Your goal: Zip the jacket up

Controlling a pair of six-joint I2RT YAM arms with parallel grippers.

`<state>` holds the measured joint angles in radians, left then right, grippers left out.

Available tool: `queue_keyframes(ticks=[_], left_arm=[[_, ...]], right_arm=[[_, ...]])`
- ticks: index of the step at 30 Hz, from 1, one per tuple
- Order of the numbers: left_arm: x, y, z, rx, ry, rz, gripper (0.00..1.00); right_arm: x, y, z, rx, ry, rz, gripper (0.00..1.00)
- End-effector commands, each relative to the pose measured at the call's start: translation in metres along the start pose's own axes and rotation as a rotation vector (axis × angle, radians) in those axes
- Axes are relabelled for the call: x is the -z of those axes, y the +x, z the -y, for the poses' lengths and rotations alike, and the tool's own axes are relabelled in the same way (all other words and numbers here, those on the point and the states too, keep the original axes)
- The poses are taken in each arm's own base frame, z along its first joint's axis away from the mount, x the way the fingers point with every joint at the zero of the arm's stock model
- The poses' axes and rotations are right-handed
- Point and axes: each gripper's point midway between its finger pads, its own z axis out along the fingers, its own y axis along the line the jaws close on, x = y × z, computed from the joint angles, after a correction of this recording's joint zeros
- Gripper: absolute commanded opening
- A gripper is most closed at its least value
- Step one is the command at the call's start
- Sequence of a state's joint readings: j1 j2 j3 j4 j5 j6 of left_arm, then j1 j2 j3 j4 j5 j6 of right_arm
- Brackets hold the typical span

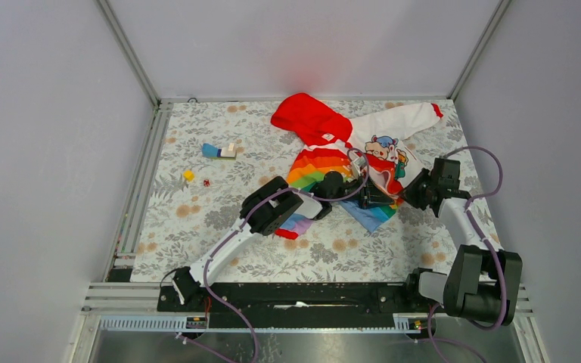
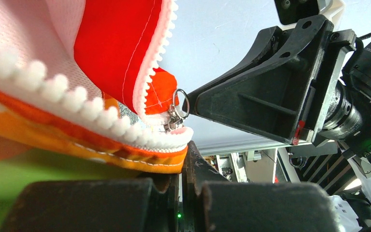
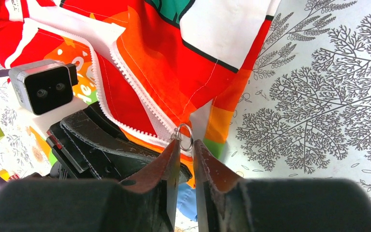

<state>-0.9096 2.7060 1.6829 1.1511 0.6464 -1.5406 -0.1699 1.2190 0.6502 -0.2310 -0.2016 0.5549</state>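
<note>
The jacket [image 1: 325,162] lies at the back right of the floral mat, red hood [image 1: 310,117] at the back and white sleeve [image 1: 393,121] reaching right. Its front is unzipped, with white zipper teeth [image 3: 125,72] spread apart. My left gripper [image 1: 363,195] is shut on the orange bottom hem [image 2: 140,162] at the zipper's base. The metal ring pull [image 3: 185,137] hangs on the slider there and also shows in the left wrist view [image 2: 181,103]. My right gripper [image 3: 187,143] is slightly open, its tips right at the ring, which lies mostly beyond them.
A blue and white toy block [image 1: 219,151], a yellow block [image 1: 188,175] and a tiny red piece [image 1: 206,183] lie on the mat to the left. Blue fabric [image 1: 371,214] lies under the grippers. Grey walls and metal rails [image 1: 140,189] close the area in.
</note>
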Motion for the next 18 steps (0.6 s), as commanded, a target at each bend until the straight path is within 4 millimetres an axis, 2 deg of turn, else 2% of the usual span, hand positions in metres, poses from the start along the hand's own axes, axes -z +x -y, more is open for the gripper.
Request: queue_keyframes(ticks=[1, 4, 11, 14, 18], left_arm=[[-0.008, 0.01, -0.012, -0.006, -0.021, -0.003, 0.0], [-0.008, 0.012, -0.014, -0.006, -0.025, -0.006, 0.0], [-0.009, 0.012, -0.013, -0.008, -0.025, -0.009, 0.0], [-0.009, 0.013, -0.017, 0.002, -0.038, -0.004, 0.0], [-0.005, 0.017, -0.033, 0.061, -0.103, 0.009, 0.0]], right_arm=[[0.005, -0.018, -0.016, 0.025, -0.039, 0.054, 0.22], [0.004, -0.015, -0.018, 0.028, -0.048, 0.044, 0.19], [0.001, -0.016, -0.018, 0.027, -0.043, 0.042, 0.19], [0.005, -0.022, -0.019, 0.047, -0.042, 0.069, 0.26], [0.006, -0.026, -0.017, 0.063, -0.031, 0.091, 0.32]])
